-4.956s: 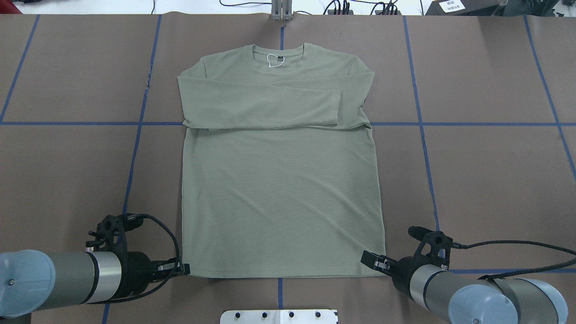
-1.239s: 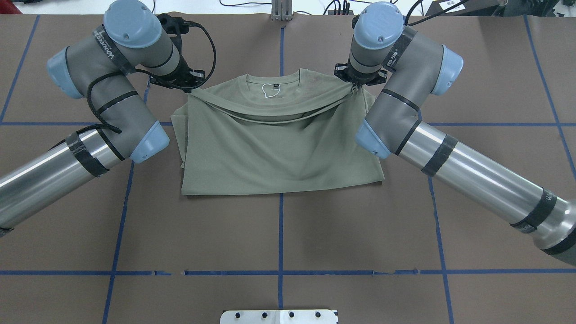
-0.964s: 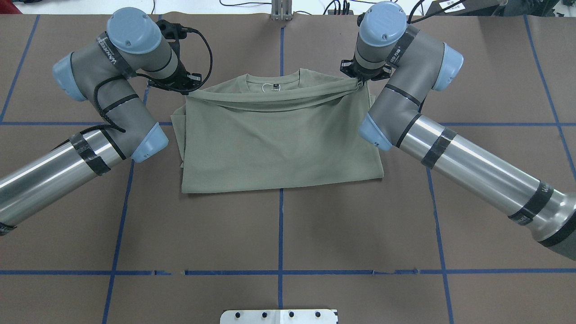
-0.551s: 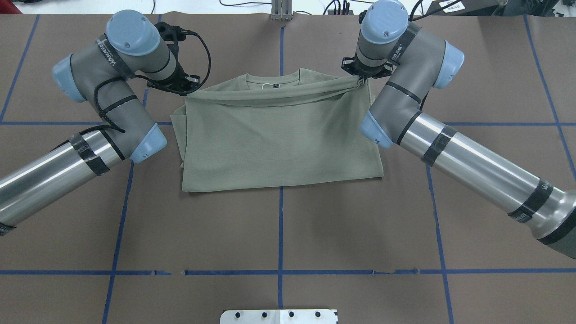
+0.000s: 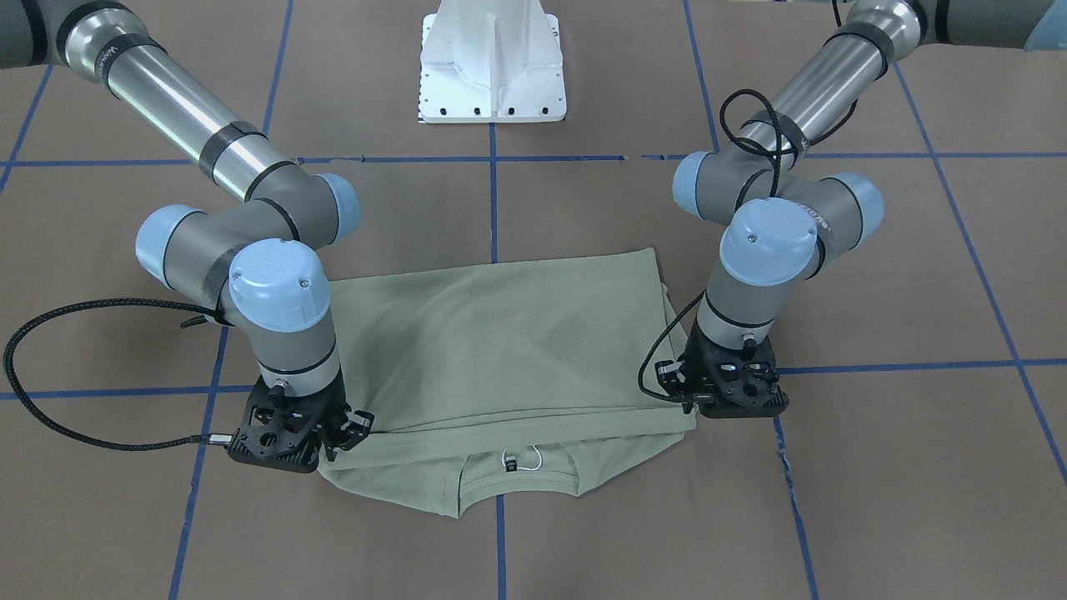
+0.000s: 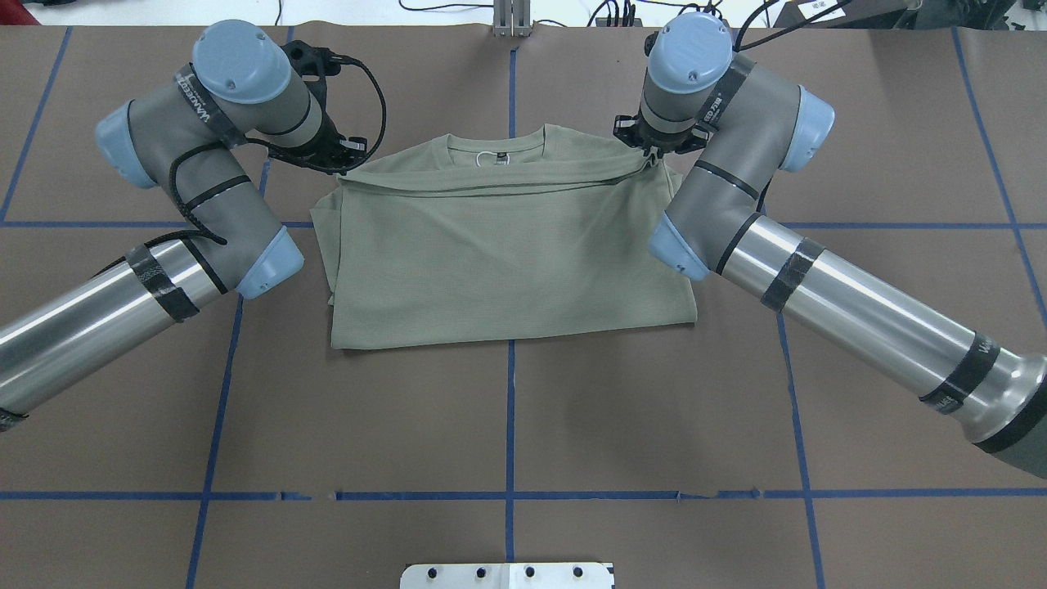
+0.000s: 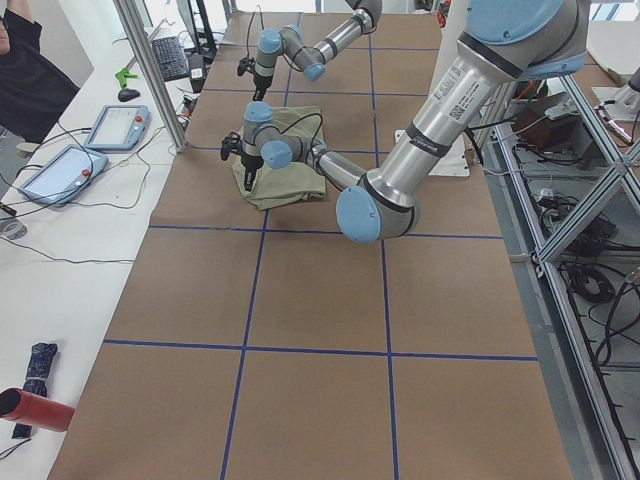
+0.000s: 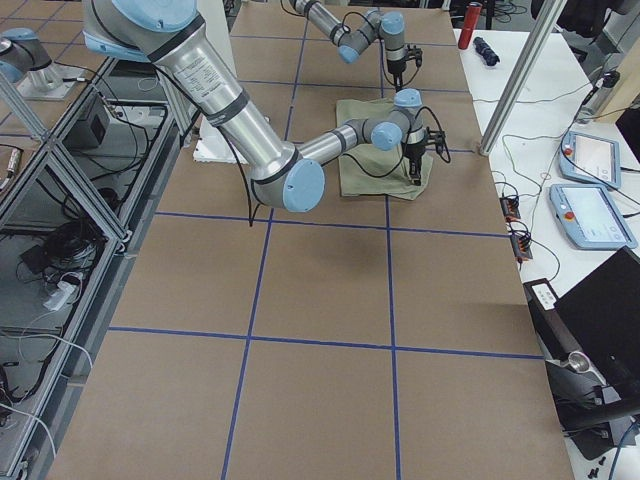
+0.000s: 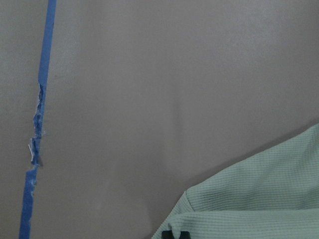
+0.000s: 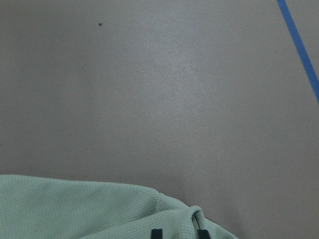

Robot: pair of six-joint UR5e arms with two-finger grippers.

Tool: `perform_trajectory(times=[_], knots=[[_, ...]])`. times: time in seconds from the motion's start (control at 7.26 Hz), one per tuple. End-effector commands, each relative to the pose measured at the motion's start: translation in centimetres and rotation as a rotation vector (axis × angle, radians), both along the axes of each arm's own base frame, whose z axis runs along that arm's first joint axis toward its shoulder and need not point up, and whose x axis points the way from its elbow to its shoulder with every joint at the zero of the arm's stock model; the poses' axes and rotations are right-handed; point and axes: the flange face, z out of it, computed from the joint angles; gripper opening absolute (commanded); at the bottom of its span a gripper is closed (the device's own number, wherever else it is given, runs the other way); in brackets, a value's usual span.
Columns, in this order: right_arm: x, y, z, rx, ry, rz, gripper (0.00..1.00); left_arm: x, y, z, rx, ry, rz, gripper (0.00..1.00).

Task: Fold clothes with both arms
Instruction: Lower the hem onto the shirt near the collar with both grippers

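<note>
The sage-green shirt (image 6: 507, 254) lies on the brown table cover, folded in half with its hem drawn up over the chest. The ribbed neck and white loop (image 5: 521, 461) still show beyond the hem. At the hem's left corner in the overhead view, my left gripper (image 6: 342, 164) is shut on the cloth. The right gripper (image 6: 652, 154) is opening at the other hem corner. In the front-facing view the left gripper (image 5: 690, 402) is on the right and the right gripper (image 5: 350, 425) on the left, both low over the table. Each wrist view shows black fingertips (image 10: 157, 233) around bunched fabric.
The white pedestal base (image 5: 492, 62) stands at the robot's side of the table. Blue tape lines (image 6: 509, 425) grid the cover. A metal post (image 6: 511, 20) rises at the far edge. A side bench holds tablets (image 7: 115, 125), where a person sits.
Five seconds ago both grippers were at the flat shirt's hem near the robot. They carried it to the shoulders, and in the last second lowered it, slackening the raised edge.
</note>
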Motion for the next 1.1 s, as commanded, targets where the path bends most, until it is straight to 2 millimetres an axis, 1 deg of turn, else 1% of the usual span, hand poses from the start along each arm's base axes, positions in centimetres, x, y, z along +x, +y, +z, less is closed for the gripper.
perform_trajectory(times=[0.0,0.14,0.28,0.41,0.55,0.69,0.83,0.96], knots=[[2.0,-0.5,-0.7,0.008,-0.033,-0.057,1.00,-2.2,2.7,-0.9,0.047,0.050,0.007,1.00],[4.0,0.1,0.3,0.013,-0.067,-0.130,1.00,-3.1,6.5,-1.1,0.056,0.094,0.048,1.00],[5.4,1.2,0.6,0.034,-0.079,-0.143,1.00,-3.7,10.3,-1.2,0.043,0.133,0.070,1.00],[5.6,1.6,0.2,0.046,-0.086,-0.144,1.00,-2.5,15.2,-0.3,-0.018,0.175,0.076,1.00],[5.7,1.7,0.2,0.046,-0.088,-0.143,1.00,-0.9,18.7,0.8,-0.045,0.248,0.085,1.00],[5.7,1.8,0.5,0.046,-0.082,-0.143,1.00,0.9,21.5,2.7,-0.061,0.291,0.053,0.96],[5.6,1.8,0.6,0.046,-0.082,-0.144,1.00,2.4,23.0,3.5,-0.056,0.288,0.030,0.86],[5.5,1.9,0.6,0.045,-0.082,-0.144,1.00,2.6,23.2,3.5,-0.057,0.287,0.033,0.79]])
